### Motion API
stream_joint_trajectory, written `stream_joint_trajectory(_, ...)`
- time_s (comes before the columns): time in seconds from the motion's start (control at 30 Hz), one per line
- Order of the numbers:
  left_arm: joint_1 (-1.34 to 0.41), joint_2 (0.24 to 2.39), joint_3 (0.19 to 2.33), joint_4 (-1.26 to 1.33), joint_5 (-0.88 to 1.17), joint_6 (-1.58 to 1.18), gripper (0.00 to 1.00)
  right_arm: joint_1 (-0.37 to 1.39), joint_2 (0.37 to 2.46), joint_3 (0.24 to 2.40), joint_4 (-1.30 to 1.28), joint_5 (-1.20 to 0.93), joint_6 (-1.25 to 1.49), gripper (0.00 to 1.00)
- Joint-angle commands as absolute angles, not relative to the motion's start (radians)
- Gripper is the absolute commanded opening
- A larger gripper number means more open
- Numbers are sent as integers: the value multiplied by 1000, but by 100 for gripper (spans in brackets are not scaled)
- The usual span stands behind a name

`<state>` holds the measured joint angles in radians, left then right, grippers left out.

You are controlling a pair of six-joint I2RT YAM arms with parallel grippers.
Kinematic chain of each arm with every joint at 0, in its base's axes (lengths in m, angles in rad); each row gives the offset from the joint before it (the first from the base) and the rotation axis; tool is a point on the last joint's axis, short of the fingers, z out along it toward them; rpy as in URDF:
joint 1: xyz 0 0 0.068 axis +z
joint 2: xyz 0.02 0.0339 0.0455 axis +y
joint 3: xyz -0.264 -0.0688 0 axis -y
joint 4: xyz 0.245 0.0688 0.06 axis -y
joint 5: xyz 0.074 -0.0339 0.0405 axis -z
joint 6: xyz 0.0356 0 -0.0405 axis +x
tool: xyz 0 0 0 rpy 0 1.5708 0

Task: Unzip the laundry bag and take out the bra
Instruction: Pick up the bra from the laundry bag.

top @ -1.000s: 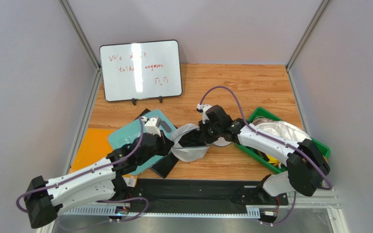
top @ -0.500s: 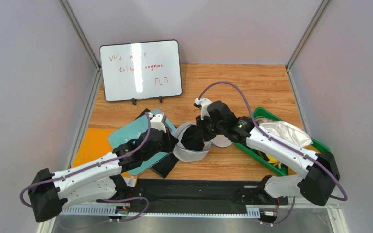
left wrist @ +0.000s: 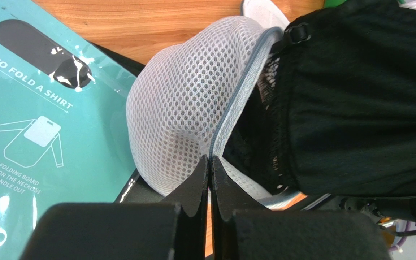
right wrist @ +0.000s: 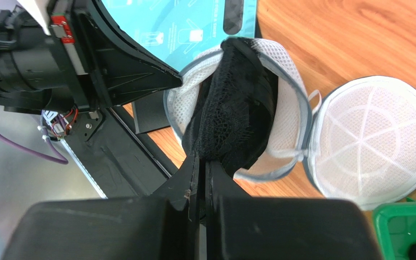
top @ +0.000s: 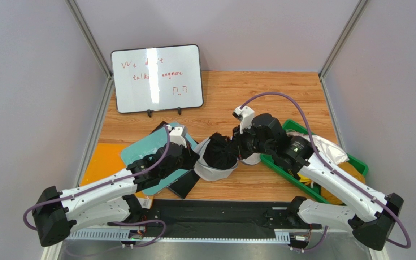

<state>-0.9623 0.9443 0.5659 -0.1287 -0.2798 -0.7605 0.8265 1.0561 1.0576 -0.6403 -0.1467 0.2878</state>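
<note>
Now left claw [left wrist: 209,160] pinches round mesh laundry bag [left wrist: 176,105]; right claw [right wrist: 201,158] clamps black garment [right wrist: 238,108].

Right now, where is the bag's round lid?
Right wrist view: the lid lies open on the table, right of the laundry bag, near the green bin.

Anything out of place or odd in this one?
Nothing damaged or spilled. The laundry bag sits unzipped, its lid flap flopped flat on the table beside it. The left gripper pinches the zip rim, and the right gripper is shut on a black garment bulging out of the opening.
</note>
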Motion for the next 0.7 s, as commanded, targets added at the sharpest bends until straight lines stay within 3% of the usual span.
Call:
stream_joint_trajectory(0.0, -959, 925, 565, -117, -298, -758, 0, 830, 999, 1135, -653, -112, 272, 0)
stream_joint_trajectory(0.67, -959, 887, 534, -150, -308, -770, 0, 709, 907, 1360, -827, 52, 158, 0)
